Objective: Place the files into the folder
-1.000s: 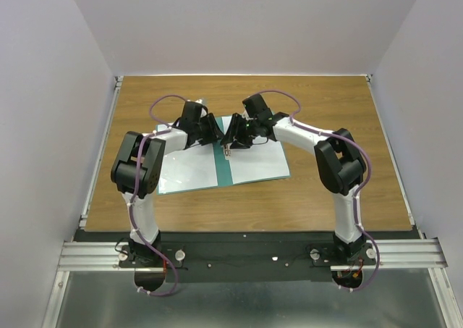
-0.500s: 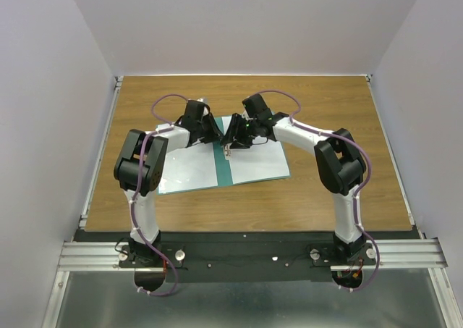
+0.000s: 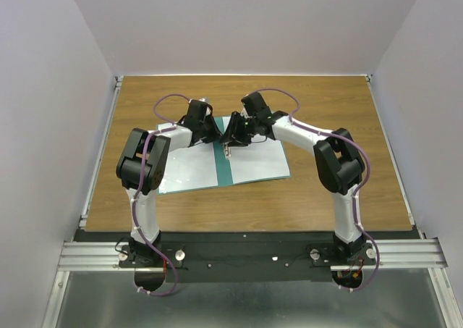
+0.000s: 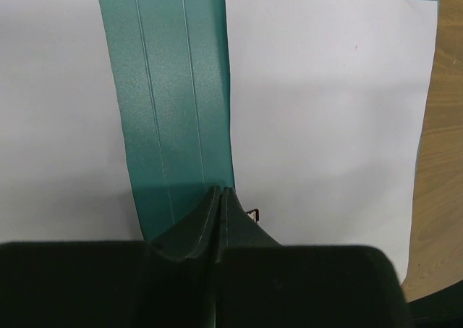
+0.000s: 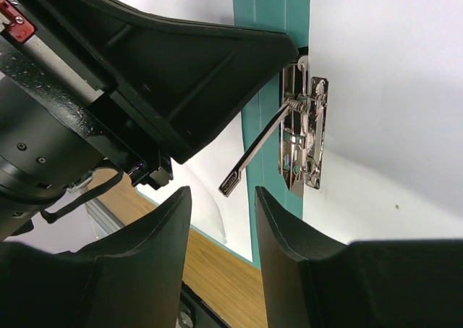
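The teal-green folder (image 3: 225, 170) lies open on the table, with a white sheet on its left leaf (image 3: 184, 170) and one on its right leaf (image 3: 257, 160). In the left wrist view my left gripper (image 4: 219, 192) is shut and empty, its tips over the green spine (image 4: 173, 89), between the left sheet (image 4: 51, 111) and the right sheet (image 4: 325, 111). In the right wrist view my right gripper (image 5: 222, 192) is open just below the raised lever (image 5: 255, 153) of the metal clip (image 5: 305, 136). It does not touch the lever. The two grippers meet at the spine's far end (image 3: 224, 141).
The left gripper's body (image 5: 181, 60) fills the upper left of the right wrist view, close beside the clip. Bare wooden table (image 3: 325, 111) surrounds the folder. Grey walls stand on three sides, and a metal rail (image 3: 246, 252) runs along the near edge.
The left arm's elbow has shifted slightly right and away. The right arm and the folder have not visibly moved.
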Robot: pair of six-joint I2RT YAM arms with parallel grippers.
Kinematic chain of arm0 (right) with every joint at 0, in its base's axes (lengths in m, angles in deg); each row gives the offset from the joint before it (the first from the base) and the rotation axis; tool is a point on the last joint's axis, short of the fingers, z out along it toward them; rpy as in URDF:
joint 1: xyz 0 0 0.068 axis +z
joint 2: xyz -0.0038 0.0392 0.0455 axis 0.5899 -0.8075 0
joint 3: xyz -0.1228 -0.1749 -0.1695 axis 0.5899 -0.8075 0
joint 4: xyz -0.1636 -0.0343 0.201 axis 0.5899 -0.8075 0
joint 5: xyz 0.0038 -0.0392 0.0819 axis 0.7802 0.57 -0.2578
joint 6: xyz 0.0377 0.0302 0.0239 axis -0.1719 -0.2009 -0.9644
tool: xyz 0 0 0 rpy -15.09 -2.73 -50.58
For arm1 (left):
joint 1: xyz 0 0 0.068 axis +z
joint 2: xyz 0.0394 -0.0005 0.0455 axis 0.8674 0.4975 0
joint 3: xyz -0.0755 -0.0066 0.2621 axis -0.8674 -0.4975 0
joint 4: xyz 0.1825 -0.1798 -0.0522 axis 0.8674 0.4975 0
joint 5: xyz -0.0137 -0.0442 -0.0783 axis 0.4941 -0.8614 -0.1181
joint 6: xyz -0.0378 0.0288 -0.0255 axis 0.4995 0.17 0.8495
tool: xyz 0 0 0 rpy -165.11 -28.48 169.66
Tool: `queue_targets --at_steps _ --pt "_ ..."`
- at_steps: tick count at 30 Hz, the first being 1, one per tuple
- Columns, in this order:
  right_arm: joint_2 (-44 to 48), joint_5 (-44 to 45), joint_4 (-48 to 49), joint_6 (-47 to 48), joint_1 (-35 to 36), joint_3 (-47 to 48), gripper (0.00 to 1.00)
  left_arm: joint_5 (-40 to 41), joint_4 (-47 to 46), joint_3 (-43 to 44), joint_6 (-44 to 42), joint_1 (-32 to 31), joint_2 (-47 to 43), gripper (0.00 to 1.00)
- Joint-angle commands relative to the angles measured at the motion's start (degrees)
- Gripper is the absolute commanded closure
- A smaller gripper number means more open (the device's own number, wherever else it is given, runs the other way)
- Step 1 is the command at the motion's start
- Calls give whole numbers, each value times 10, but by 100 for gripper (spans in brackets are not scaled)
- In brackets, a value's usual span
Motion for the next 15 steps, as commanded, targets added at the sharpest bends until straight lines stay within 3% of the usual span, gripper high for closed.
queue_targets --at_steps 1,11,15 --pt "-21 -9 -6 4 5 14 55 27 26 5 2 -3 12 92" --pt "-32 -16 -6 2 10 22 58 35 29 5 5 -6 11 93" --pt "-31 -19 -6 4 10 18 67 35 29 6 3 -6 12 93"
